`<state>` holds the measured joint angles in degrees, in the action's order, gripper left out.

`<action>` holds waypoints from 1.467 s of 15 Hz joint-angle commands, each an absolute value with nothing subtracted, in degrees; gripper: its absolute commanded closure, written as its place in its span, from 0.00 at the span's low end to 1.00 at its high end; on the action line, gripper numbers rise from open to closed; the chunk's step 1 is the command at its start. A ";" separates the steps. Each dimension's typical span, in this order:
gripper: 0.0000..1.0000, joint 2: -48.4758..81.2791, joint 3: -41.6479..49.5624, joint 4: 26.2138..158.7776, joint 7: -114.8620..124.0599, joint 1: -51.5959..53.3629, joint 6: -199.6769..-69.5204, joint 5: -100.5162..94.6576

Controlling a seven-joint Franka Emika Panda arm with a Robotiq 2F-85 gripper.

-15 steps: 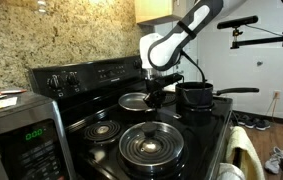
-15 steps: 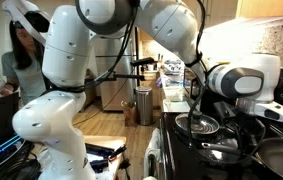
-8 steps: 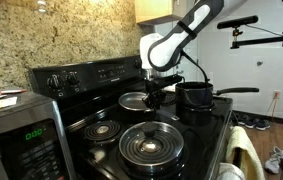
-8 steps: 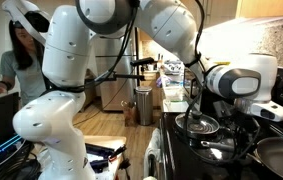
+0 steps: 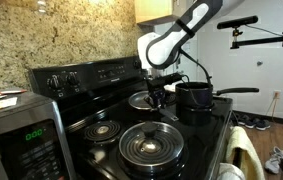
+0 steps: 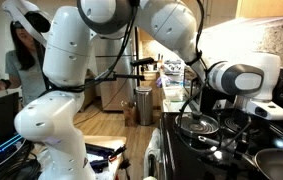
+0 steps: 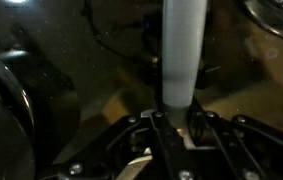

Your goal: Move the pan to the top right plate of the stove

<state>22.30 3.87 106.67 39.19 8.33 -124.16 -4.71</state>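
The silvery pan [image 5: 139,100] hangs just above the back of the black stove [image 5: 206,135], left of centre. My gripper [image 5: 159,97] is shut on its long thin handle. In the wrist view the pale handle [image 7: 178,55] runs straight up from between my closed fingers [image 7: 176,128]. The top right plate does not show. A deep black saucepan [image 5: 194,97] stands at the back right, close beside the pan. My arm's wrist [image 6: 237,80] reaches over the stove in an exterior view.
A round dark ribbed lidded pan [image 5: 151,144] fills the front right burner. The front left coil [image 5: 103,130] is bare. The knob panel [image 5: 86,75] rises behind. A microwave [image 5: 19,132] stands at the left. A person [image 6: 21,60] stands in the background.
The pan has shifted slightly right toward the saucepan, still held by its handle.
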 commanded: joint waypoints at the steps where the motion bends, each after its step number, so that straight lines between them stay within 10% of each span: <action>1: 0.74 22.21 3.48 106.62 39.50 8.06 -124.45 -4.52; 4: 0.74 22.16 3.29 106.73 39.49 8.10 -125.14 -4.21; 5: 0.94 22.39 3.41 106.35 39.80 8.16 -124.59 -4.37; 14: 0.94 23.11 6.31 102.47 53.40 8.24 -116.86 -7.52; 15: 0.74 22.66 5.46 104.19 50.68 7.65 -118.96 -6.68; 19: 0.74 22.90 5.56 104.03 51.42 7.65 -118.88 -6.69; 20: 0.94 22.90 5.56 104.02 51.44 7.65 -118.87 -6.69; 22: 0.94 23.75 5.80 102.39 53.08 7.68 -117.31 -6.16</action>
<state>23.07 6.34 104.14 51.22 8.40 -119.07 -6.34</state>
